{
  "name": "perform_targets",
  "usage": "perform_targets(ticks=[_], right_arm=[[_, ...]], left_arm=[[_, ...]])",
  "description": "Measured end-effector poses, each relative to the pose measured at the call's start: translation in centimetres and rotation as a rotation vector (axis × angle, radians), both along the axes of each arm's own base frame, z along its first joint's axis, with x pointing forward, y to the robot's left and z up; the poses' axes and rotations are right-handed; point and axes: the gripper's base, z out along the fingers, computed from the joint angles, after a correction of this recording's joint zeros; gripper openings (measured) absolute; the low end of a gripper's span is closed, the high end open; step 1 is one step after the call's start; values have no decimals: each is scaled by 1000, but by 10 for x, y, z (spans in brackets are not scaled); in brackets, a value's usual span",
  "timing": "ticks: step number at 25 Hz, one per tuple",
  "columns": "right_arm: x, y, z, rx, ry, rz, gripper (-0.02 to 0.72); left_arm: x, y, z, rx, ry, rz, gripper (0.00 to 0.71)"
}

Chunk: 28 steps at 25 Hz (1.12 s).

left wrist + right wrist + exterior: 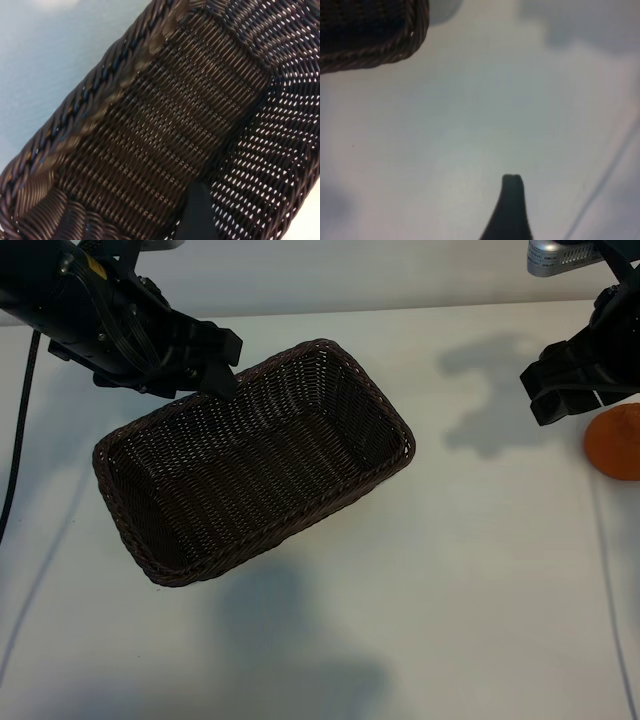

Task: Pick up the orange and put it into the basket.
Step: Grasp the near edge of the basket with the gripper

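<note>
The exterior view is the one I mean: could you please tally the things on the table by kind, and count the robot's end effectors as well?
Oranges: 1, the orange at the right edge of the table.
Baskets: 1, the basket, nothing in it.
End effectors: 2, the left end effector over the basket's far rim, the right end effector beside the orange; both open, holding nothing.
Total: 4.
</note>
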Motion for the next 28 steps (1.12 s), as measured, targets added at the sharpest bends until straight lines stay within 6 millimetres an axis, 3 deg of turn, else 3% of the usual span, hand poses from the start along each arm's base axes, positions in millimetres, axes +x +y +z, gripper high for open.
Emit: perform_targets(ticks=[7,16,28], right_arm=[[0,0,0,1,-2,-1,594],[1,0,0,0,-7,-2,594],[1,0,0,-1,-11,-2,594]], left_arm=[[4,3,1,26,-46,10,592],[-10,40,8,281,-3,296,592],[-59,56,-40,243,56,428,592]])
